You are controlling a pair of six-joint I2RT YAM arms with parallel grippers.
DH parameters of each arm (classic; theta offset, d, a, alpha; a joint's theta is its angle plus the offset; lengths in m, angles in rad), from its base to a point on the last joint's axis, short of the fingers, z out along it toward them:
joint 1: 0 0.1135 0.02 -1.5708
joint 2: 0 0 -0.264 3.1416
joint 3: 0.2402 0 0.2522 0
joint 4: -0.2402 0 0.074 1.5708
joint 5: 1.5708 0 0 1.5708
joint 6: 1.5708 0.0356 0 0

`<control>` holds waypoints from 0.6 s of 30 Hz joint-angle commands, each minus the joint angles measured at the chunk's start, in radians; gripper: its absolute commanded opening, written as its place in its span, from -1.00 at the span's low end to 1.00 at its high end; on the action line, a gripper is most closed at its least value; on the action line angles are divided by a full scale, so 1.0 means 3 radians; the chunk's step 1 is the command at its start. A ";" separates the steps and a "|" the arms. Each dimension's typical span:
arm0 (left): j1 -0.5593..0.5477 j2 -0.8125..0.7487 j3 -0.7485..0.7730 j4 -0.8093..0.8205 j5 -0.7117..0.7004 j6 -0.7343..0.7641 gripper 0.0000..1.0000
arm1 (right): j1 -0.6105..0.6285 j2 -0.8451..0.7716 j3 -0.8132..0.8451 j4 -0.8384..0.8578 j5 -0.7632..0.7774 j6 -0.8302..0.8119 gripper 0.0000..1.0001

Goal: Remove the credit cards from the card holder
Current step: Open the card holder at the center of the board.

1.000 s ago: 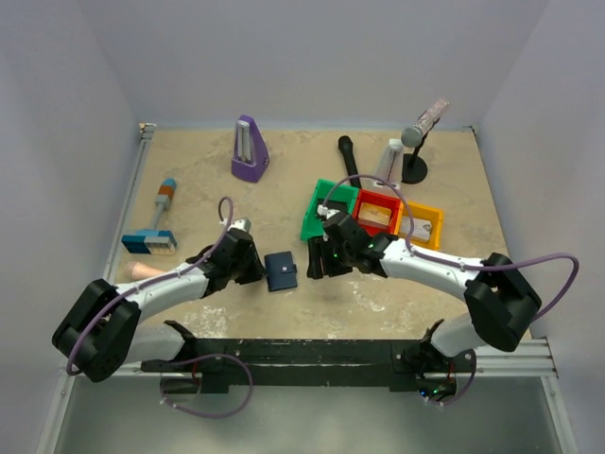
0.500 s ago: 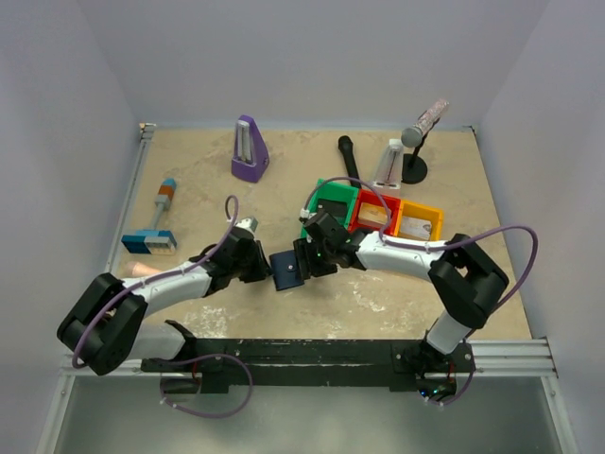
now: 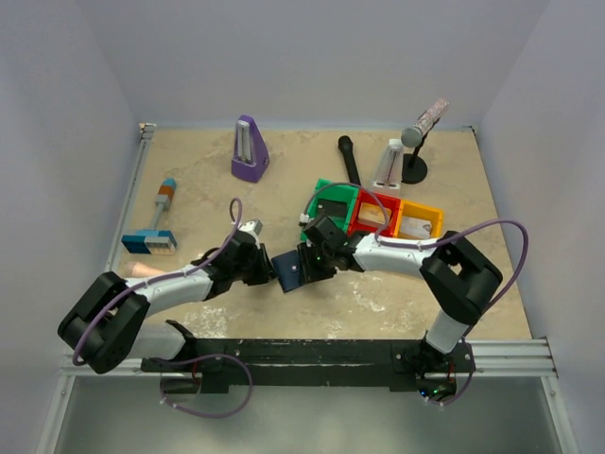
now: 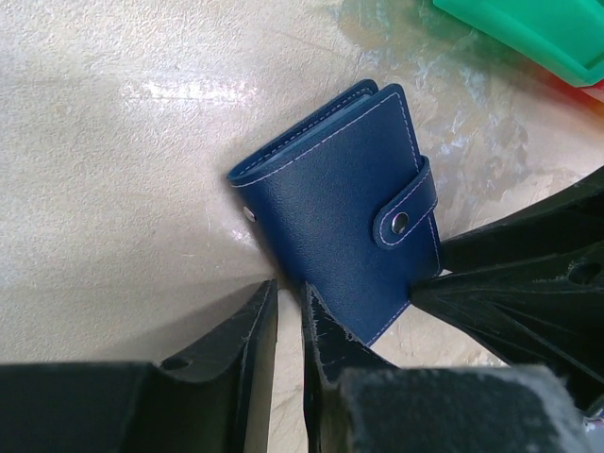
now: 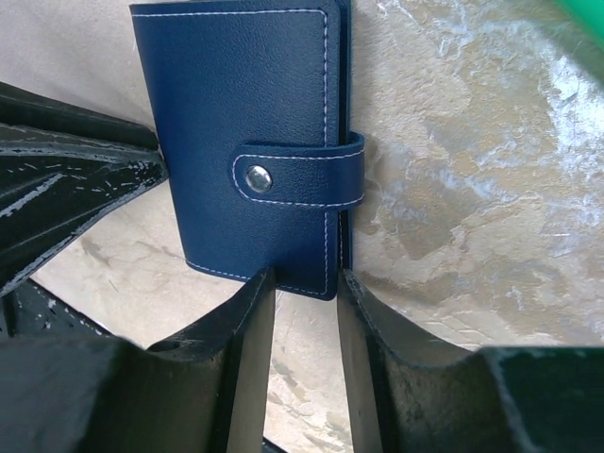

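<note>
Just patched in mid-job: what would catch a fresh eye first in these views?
The navy card holder lies on the table, near the middle, with its snap tab fastened and no card out. Both grippers crowd it from opposite sides: the left gripper noses at the middle of the spine, and the right gripper straddles the corner below the tab. Just beyond sit bright green, red and yellow bins.
</note>
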State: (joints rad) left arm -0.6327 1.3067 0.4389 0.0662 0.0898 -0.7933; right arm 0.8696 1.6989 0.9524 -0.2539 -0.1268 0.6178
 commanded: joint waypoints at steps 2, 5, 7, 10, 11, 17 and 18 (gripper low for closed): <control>-0.0028 -0.0112 -0.0067 -0.0077 -0.0059 0.0011 -0.57 | 0.0082 -0.0069 -0.0132 0.0217 -0.0150 0.0022 -0.32; -0.0033 -0.0193 -0.0072 -0.0210 -0.0136 0.0021 -0.54 | 0.0118 -0.0100 -0.0203 0.0217 -0.0140 -0.0009 -0.32; -0.0028 -0.0244 -0.0093 -0.0216 -0.0171 0.0021 -0.53 | 0.0144 -0.0140 -0.0249 0.0227 -0.0140 -0.0024 -0.32; -0.0028 -0.0311 -0.0128 -0.0379 -0.0243 0.0021 -0.52 | 0.0180 -0.0187 -0.0301 0.0253 -0.0175 -0.0060 -0.30; -0.0028 -0.0321 -0.0133 -0.0394 -0.0263 0.0021 -0.52 | 0.0195 -0.0212 -0.0311 0.0253 -0.0175 -0.0070 -0.29; -0.0023 -0.0418 -0.0108 -0.0502 -0.0284 0.0016 -0.49 | 0.0200 -0.0554 -0.0378 0.0034 0.0141 -0.0080 0.02; -0.0023 -0.0434 -0.0093 -0.0517 -0.0284 0.0016 -0.49 | 0.0200 -0.0616 -0.0372 -0.0028 0.0202 -0.0091 0.10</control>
State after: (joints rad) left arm -0.6365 1.2110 0.4110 -0.0490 0.0273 -0.7933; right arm 0.9268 1.6104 0.8482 -0.2092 -0.1394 0.6083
